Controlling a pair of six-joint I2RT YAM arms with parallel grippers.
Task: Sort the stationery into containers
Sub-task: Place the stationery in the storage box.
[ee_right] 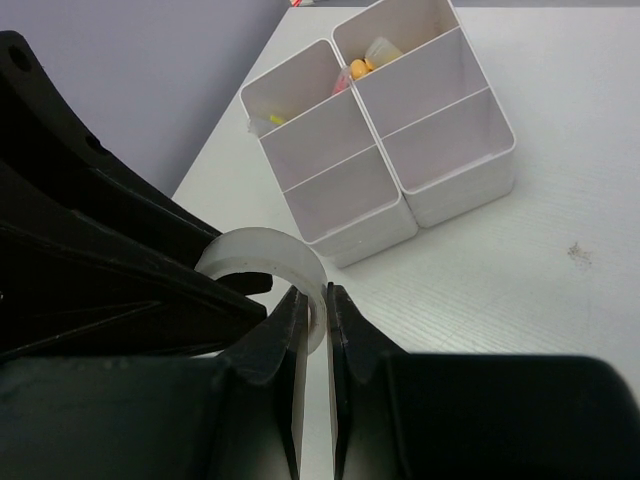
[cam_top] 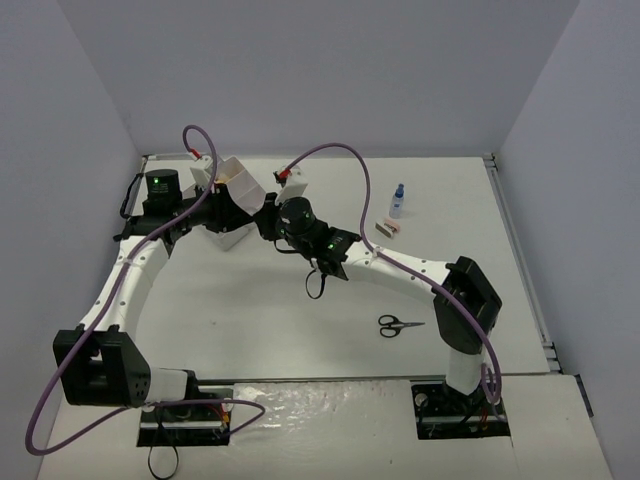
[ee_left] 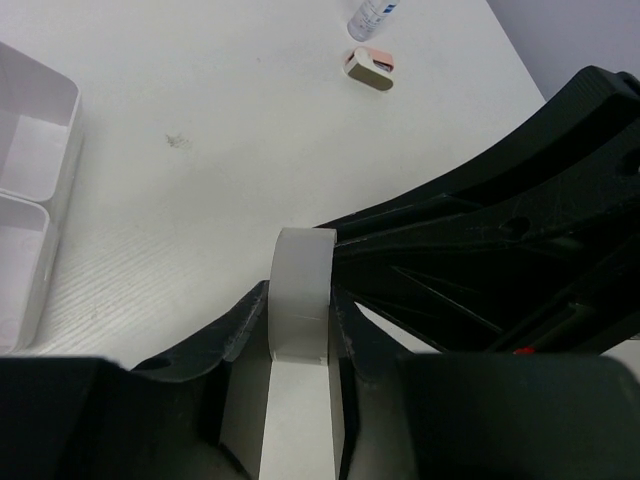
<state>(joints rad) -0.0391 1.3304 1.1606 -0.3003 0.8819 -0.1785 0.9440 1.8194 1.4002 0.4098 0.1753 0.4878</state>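
one tape roll [ee_right: 285, 250], two grips
left gripper [ee_left: 298, 310] squeezed its sides; right gripper [ee_right: 322, 300] pinched its wall, near the tray [ee_right: 460, 197].

Robotics lab test cell. A left arm [cam_top: 130, 280] and a right arm [cam_top: 400, 268], white with black joints, are bolted to the near edge of a plain white table [cam_top: 470, 230]; purple cables [cam_top: 340, 150] loop over them. Blank grey walls [cam_top: 300, 70] stand beyond the right gripper [ee_right: 317, 293] and to both its sides. Scissors [cam_top: 400, 325] lie well behind it, near its arm's base.
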